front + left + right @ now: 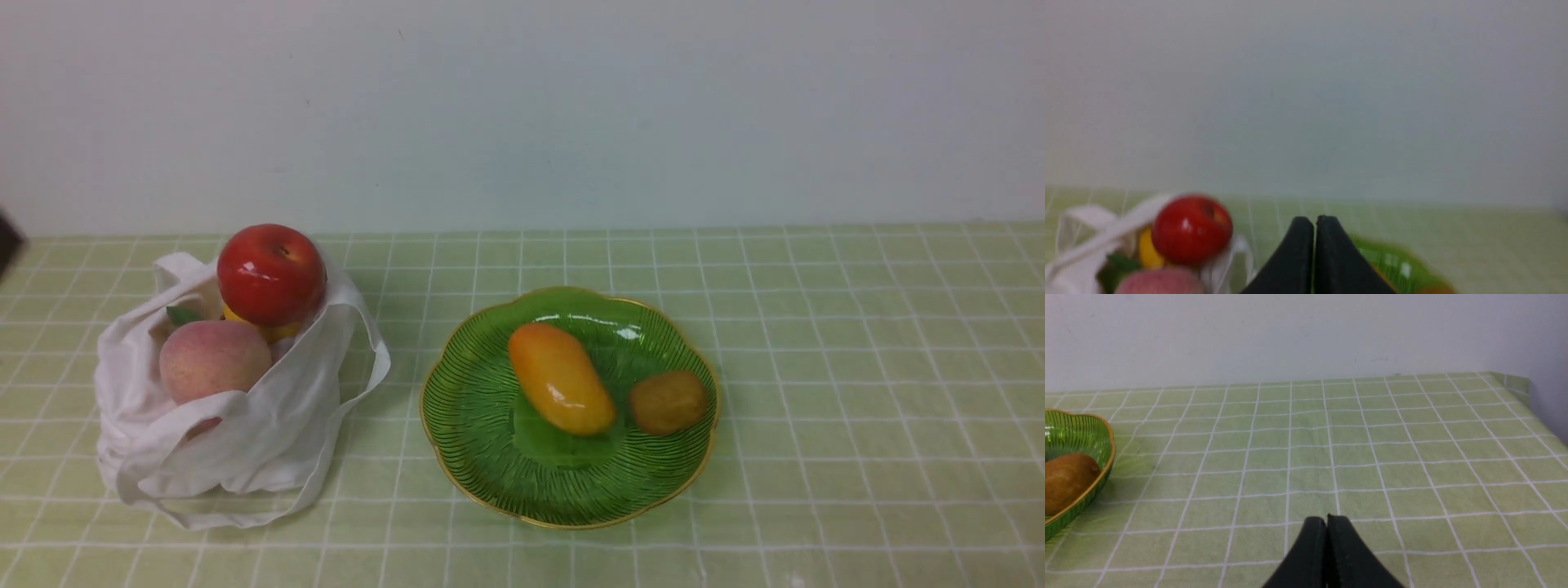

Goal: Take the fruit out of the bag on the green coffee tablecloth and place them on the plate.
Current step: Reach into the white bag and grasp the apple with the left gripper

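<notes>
The white cloth bag [245, 441] sits at the left on the green checked tablecloth [857, 367]. A red apple [271, 274] tops it, with a pink peach [214, 359] in front and a yellow piece [273, 331] between them. The green plate [490, 441] holds an orange-yellow mango [561, 378] and a brown kiwi [669, 401]. My left gripper [1314, 220] is shut and empty, raised, with the apple [1191, 229] and bag [1081, 228] to one side and the plate [1392, 261] to the other. My right gripper [1326, 519] is shut and empty over bare cloth, the plate [1077, 428] and kiwi [1067, 479] far to one side.
A plain pale wall [522, 114] stands along the back of the table. A dark part, probably of my left arm [8, 241], shows at the far left edge of the front view. The cloth's far corner [1515, 381] shows in the right wrist view.
</notes>
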Action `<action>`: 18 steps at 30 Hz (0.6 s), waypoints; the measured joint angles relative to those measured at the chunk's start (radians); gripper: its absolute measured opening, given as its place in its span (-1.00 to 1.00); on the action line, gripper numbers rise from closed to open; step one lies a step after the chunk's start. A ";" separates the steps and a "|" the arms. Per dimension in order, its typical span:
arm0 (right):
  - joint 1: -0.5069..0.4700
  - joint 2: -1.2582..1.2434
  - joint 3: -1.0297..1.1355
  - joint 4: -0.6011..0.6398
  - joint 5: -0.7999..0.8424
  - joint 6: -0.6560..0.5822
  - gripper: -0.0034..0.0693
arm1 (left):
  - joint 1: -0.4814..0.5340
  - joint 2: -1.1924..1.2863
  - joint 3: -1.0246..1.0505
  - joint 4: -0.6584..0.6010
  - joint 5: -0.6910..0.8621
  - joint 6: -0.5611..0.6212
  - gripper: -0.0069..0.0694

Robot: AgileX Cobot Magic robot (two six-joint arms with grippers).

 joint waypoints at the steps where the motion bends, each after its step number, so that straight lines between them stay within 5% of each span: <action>1: 0.000 0.000 0.000 0.000 0.000 0.000 -0.95 | 0.000 0.095 -0.063 0.043 0.087 0.020 -0.84; 7: 0.000 0.000 0.000 0.000 0.000 0.000 -0.95 | 0.000 0.464 -0.293 0.154 0.299 0.041 -0.84; 18: 0.000 0.000 0.000 0.000 0.000 0.000 -0.95 | 0.000 0.834 -0.616 0.286 0.391 -0.012 -0.84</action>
